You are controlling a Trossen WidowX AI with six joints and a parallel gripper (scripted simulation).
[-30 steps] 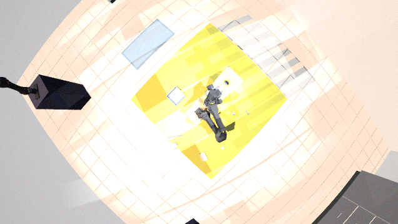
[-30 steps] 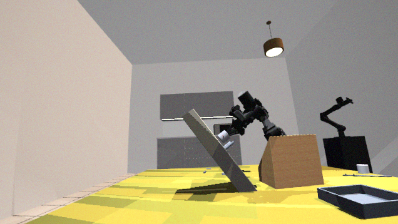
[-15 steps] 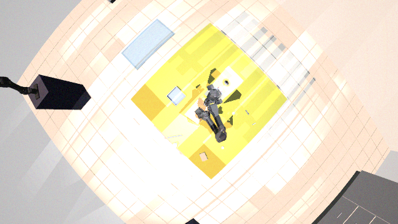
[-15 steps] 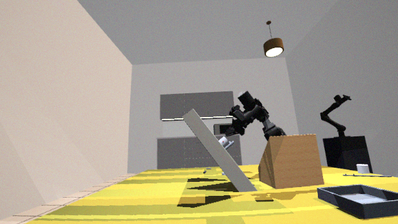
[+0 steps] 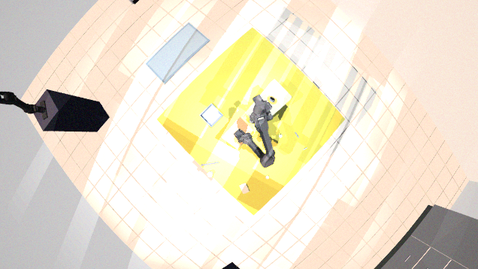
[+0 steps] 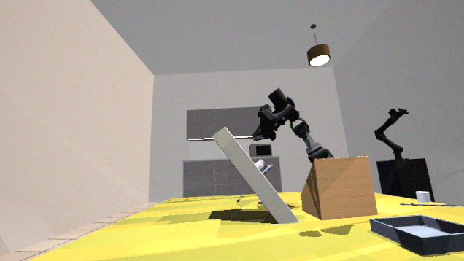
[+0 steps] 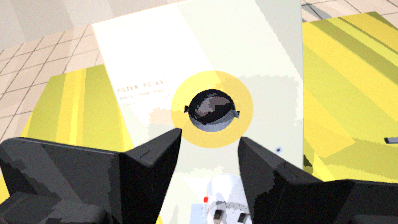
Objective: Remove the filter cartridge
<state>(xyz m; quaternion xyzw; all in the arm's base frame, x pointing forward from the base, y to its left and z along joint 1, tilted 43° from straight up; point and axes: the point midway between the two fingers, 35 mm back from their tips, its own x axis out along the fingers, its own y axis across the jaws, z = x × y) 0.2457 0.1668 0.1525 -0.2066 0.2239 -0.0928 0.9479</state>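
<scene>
The round white filter cartridge (image 6: 260, 165) (image 7: 226, 192) is out of its socket, lower on the sloped service panel (image 6: 255, 179) (image 7: 150, 50) (image 5: 282, 90). Its two dark slots and a red mark show in the wrist view. It is by a pale blue part jutting from the panel; whether it rests on that part I cannot tell. The panel's round socket is empty, inside a yellow ring (image 7: 212, 80). My gripper (image 7: 210, 139) (image 6: 260, 137) is partly open and empty, above the cartridge and off the panel. The tray (image 6: 387, 233) (image 5: 206, 121) holds no cartridge.
A wooden block (image 6: 346, 187) stands under my arm's base, between panel and tray in the exterior view. A white cup (image 6: 423, 196) and a thin rod (image 6: 412, 204) lie behind the tray. A second arm stands on a black pedestal (image 6: 405, 178) farther back.
</scene>
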